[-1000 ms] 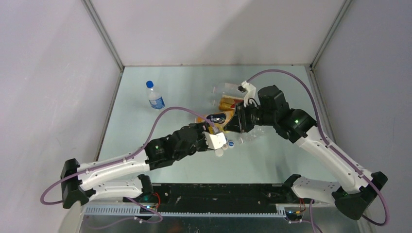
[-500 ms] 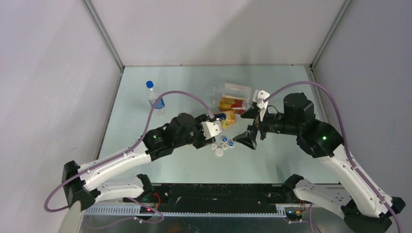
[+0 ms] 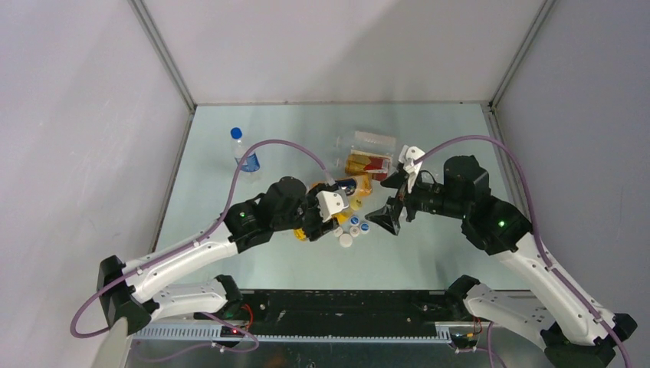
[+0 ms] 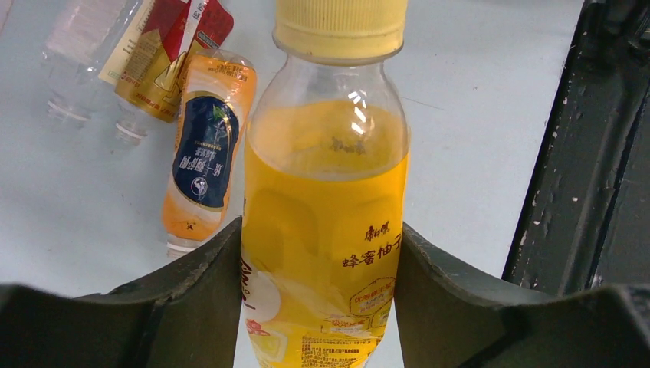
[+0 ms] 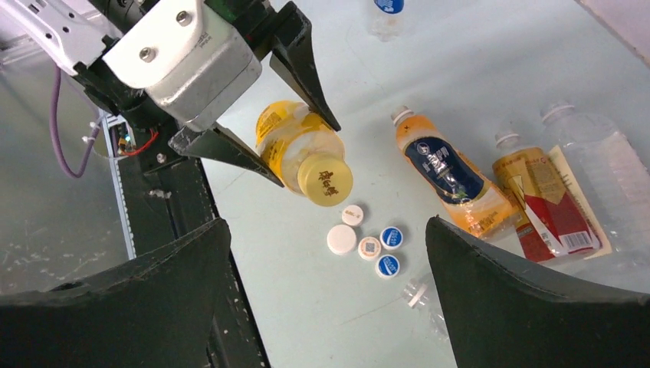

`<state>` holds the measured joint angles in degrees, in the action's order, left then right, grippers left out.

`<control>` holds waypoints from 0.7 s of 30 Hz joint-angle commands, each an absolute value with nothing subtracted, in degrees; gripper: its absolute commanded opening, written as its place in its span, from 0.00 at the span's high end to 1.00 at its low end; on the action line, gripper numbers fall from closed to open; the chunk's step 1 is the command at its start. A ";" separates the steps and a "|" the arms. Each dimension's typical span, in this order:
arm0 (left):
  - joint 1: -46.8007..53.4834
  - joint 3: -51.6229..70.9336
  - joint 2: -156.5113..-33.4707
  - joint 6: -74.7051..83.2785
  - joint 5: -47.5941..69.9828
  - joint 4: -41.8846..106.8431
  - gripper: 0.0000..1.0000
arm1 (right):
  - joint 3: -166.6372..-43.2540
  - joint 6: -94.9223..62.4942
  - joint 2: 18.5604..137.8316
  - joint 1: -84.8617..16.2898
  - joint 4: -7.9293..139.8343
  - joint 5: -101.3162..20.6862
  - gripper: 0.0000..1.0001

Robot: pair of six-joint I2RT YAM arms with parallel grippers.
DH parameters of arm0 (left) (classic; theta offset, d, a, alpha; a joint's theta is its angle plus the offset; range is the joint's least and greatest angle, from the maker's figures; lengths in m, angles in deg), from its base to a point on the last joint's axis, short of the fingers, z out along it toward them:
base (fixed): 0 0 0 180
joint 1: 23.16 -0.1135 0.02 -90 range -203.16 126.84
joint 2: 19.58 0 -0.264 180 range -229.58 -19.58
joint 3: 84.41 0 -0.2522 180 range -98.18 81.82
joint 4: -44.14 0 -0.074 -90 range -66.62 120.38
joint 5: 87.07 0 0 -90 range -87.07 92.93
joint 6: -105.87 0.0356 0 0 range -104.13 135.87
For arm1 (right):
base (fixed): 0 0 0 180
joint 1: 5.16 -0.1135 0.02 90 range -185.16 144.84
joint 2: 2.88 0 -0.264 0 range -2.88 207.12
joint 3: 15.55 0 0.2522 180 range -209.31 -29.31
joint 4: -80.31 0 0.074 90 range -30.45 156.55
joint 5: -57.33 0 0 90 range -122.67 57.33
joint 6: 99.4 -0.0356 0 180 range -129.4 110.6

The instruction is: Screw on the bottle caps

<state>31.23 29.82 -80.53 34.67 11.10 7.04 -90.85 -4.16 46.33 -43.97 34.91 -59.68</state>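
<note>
Orange-yellow bottle (image 4: 322, 192): clamped mid-body in left gripper (image 4: 318, 230), tilted, yellow cap (image 4: 341, 27) fitted. Right gripper (image 5: 328, 222): spread wide, empty, at 3 o'clock. Loose caps (image 5: 368, 245): on bench (image 5: 306, 322), 4 o'clock. Advised: cap tightness checked, bottle stood clear of them.

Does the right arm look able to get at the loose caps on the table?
Probably yes. The right gripper is open just beside the caps, with nothing lying over them. The yellow bottle in the left gripper hangs close on one side, so it's snug.
</note>
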 commanded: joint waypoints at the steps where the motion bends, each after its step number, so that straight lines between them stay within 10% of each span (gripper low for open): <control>1: 30.72 29.67 -78.66 32.13 11.22 11.07 1.00 | -90.85 -7.62 48.62 -43.88 38.70 -60.28 0.01; 21: 30.76 27.04 -80.96 30.31 14.06 10.89 1.00 | -90.03 2.30 49.46 -43.88 40.76 -69.59 0.01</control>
<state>31.17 29.86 -80.23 31.72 11.73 10.96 -89.23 -3.12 52.31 -43.92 36.24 -64.07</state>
